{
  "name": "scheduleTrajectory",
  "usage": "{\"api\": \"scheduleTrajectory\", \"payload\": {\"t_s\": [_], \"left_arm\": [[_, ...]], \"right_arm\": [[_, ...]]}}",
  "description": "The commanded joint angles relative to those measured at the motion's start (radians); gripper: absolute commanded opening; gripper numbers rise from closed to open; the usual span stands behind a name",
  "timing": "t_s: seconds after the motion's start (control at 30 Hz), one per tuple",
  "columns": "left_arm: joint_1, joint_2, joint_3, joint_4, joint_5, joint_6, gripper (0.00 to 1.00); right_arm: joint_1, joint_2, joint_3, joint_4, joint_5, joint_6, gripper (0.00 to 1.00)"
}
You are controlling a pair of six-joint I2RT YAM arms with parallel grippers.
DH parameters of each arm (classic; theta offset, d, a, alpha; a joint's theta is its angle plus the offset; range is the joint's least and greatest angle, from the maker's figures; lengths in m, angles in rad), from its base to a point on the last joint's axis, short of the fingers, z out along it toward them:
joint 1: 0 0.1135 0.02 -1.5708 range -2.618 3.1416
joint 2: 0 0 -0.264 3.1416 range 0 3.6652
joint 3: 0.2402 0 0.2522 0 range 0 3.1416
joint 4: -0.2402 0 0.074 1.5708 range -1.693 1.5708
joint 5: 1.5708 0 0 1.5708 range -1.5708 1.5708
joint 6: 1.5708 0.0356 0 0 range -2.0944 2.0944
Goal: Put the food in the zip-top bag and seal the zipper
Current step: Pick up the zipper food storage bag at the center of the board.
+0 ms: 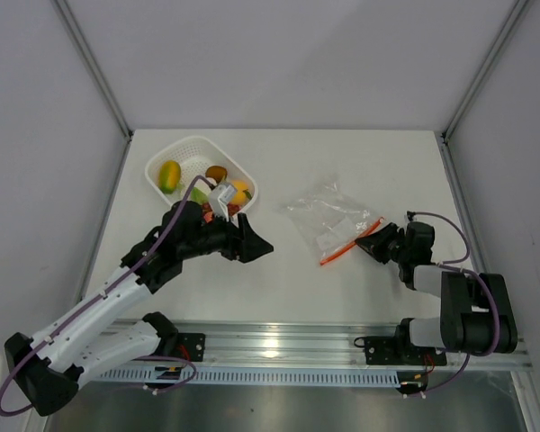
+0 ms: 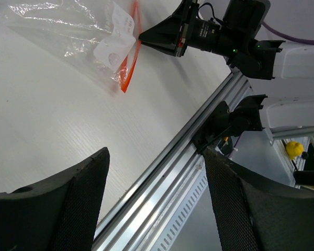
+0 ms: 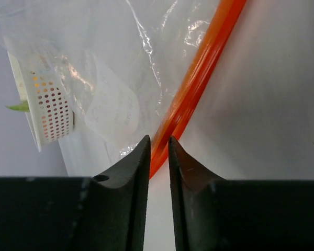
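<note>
The left arm (image 1: 99,306) stretches forward, the left gripper (image 1: 255,241) with jaws wide apart. The right arm (image 1: 454,301) is folded back, the right gripper (image 3: 158,144) with jaws nearly together.

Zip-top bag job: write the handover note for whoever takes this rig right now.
Left gripper: open, empty, just in front of the white basket.
Right gripper: fingers almost closed at the zipper; grip unclear.
Food: every piece in view sits in the basket.
Zip-top bag: lying flat, no food in it.
Done: nothing bagged.
To do: load the food, seal the zipper.
</note>
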Motion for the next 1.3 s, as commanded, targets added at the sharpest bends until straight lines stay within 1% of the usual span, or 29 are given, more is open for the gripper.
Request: {"api": "scheduleTrajectory", "payload": {"t_s": [0.0,0.03,0.07,0.1,0.27,0.37,0.43,0.47,0.53,0.57,0.6,0.67,0.7,0.73,0.8,0.9,1.07,1.27], "left_arm": [[-0.038,0.013,0.05,0.047,-0.075,0.047,0.75],[-0.053,0.015,0.05,0.05,-0.089,0.052,0.75],[-0.059,0.019,0.05,0.053,-0.097,0.058,0.75],[-0.068,0.028,0.052,0.061,-0.104,0.063,0.75],[-0.148,0.081,0.093,0.045,-0.196,0.115,0.76],[-0.22,0.134,0.125,0.044,-0.261,0.153,0.77],[-0.272,0.173,0.173,0.035,-0.321,0.173,0.78],[-0.288,0.217,0.199,0.03,-0.341,0.191,0.8],[-0.338,0.263,0.222,0.025,-0.419,0.214,0.81],[-0.351,0.304,0.257,0.022,-0.442,0.23,0.82],[-0.361,0.323,0.268,0.022,-0.474,0.234,0.82],[-0.383,0.361,0.306,0.024,-0.491,0.239,0.82],[-0.391,0.395,0.317,0.022,-0.497,0.239,0.83],[-0.406,0.415,0.343,0.019,-0.509,0.241,0.83],[-0.427,0.467,0.38,0.007,-0.522,0.239,0.83],[-0.447,0.515,0.444,-0.024,-0.549,0.221,0.84],[-0.483,0.587,0.496,-0.048,-0.627,0.227,0.85],[-0.526,0.631,0.512,-0.036,-0.713,0.248,0.84]], "right_arm": [[-0.004,0.019,0.001,0.15,-0.028,0.003,0.16],[-0.004,0.023,0.004,0.158,-0.028,0.0,0.12],[-0.006,0.03,0.005,0.162,-0.031,-0.003,0.04],[-0.006,0.035,0.008,0.173,-0.034,-0.005,0.0],[-0.006,0.033,0.013,0.182,-0.054,-0.004,0.0],[-0.006,-0.014,0.019,0.129,-0.057,0.003,0.0],[-0.004,-0.051,0.031,0.046,-0.061,0.009,0.0],[-0.003,-0.098,0.049,0.012,-0.064,0.01,0.0],[0.008,-0.163,0.073,-0.116,-0.052,0.016,0.0],[0.019,-0.233,0.103,-0.167,-0.042,0.016,0.0],[0.029,-0.268,0.122,-0.278,-0.025,0.016,0.0],[0.083,-0.331,0.158,-0.388,0.038,0.016,0.0],[0.1,-0.38,0.195,-0.495,0.06,0.019,0.0],[0.135,-0.398,0.209,-0.532,0.075,0.021,0.0],[0.164,-0.43,0.249,-0.628,0.107,0.033,0.0],[0.221,-0.448,0.281,-0.727,0.144,0.042,0.0],[0.313,-0.51,0.327,-0.813,0.193,0.088,0.0],[0.339,-0.582,0.352,-0.871,0.196,0.142,0.0]]}}
